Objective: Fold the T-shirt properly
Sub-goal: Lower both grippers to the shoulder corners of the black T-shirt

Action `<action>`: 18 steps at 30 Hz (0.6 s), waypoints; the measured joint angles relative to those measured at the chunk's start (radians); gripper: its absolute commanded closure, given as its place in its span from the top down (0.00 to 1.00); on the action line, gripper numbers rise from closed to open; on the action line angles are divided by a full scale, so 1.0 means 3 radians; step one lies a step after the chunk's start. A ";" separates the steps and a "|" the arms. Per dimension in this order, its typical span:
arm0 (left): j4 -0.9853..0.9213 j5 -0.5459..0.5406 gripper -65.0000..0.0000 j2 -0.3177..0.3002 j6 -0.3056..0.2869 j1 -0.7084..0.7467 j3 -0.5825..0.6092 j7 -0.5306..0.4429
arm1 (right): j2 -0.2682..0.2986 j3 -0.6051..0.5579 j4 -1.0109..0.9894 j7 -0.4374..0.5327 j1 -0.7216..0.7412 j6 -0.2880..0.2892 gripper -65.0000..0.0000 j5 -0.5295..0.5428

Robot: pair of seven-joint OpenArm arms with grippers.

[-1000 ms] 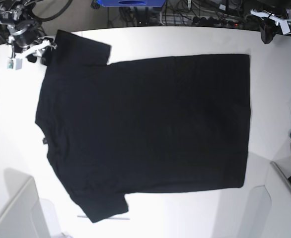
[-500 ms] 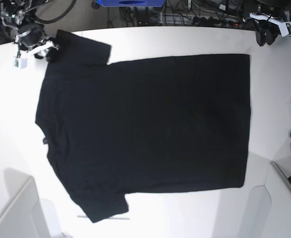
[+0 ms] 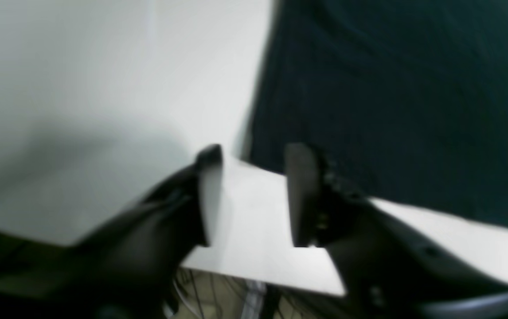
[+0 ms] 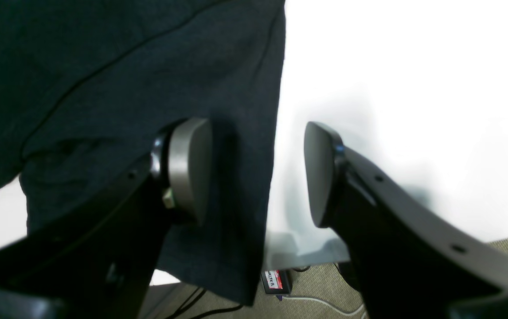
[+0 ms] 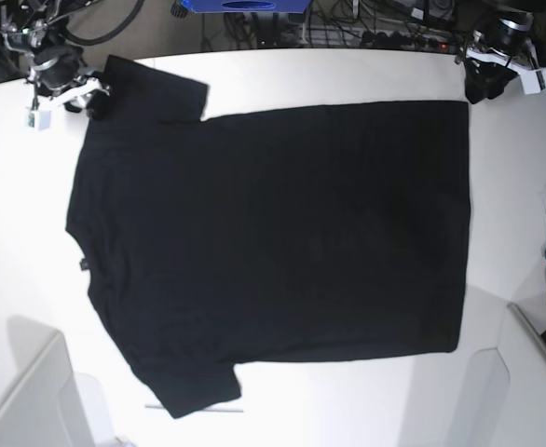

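Still unfolded, the T-shirt lies flat across the white worktop, plain side up, as the left end effector and right end effector, both open and empty, poise at its far corners, every fold apparently yet to make.

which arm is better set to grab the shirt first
Right, probably: its open tool already straddles the sleeve edge of the shirt. The left tool, also open, sits just off the hem corner over bare table.
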 measured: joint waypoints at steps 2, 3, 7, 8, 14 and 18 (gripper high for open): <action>-0.0003 0.0009 0.64 0.0013 -0.0259 -0.0009 -0.0001 0.0056 | 0.0000 0.0000 0.0000 -0.0001 0.0004 0.0000 0.49 0.0000; -0.0003 0.0000 0.71 0.0020 -0.0328 -0.0013 -0.0017 0.0062 | -0.0001 0.0000 0.0000 0.0000 0.0003 0.0000 0.49 0.0000; 0.0001 0.0001 0.83 0.0057 -0.0398 -0.0020 -0.0252 0.0060 | 0.0084 -0.0001 0.0000 -0.0017 -0.0003 0.0000 0.49 0.0000; 0.0001 0.0001 0.82 0.0085 -0.0398 -0.0028 -0.0333 0.0052 | 0.0114 0.0001 0.0000 0.0014 -0.0001 0.0000 0.49 0.0001; 0.0000 0.0010 0.82 0.0134 -0.0401 -0.0022 -0.0591 0.0071 | 0.0112 0.0287 -0.0031 -0.0048 0.0102 -0.0003 0.50 0.0008; 0.0000 0.0010 0.82 0.0140 -0.0403 -0.0027 -0.0615 0.0072 | 0.0112 0.0295 -0.0178 -0.0216 0.0154 0.0003 0.55 -0.0001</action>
